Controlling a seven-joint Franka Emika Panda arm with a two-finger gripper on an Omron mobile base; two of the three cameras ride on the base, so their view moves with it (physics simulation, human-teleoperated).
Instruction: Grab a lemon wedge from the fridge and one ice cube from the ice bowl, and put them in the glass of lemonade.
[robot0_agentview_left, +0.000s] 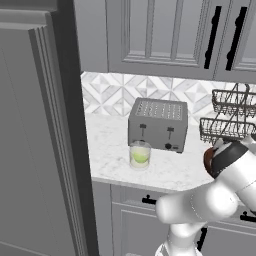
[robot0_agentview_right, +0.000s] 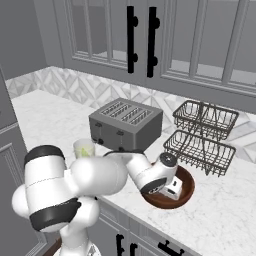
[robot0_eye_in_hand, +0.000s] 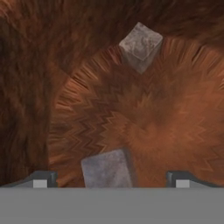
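Note:
My gripper is open and reaches down into the brown ice bowl. One grey ice cube lies between the two fingertips, untouched by either. A second ice cube rests further off on the bowl's floor. From the right base view the gripper hangs inside the ice bowl, near the counter's front edge. The glass of lemonade stands left of the bowl, in front of the toaster, partly behind my arm in the right base view. The lemon wedge and the fridge are out of view.
A grey toaster sits behind the glass. Two dark wire racks stand at the back right, close behind the bowl. Upper cabinets with black handles hang above the counter. A tall grey panel borders the counter's left end.

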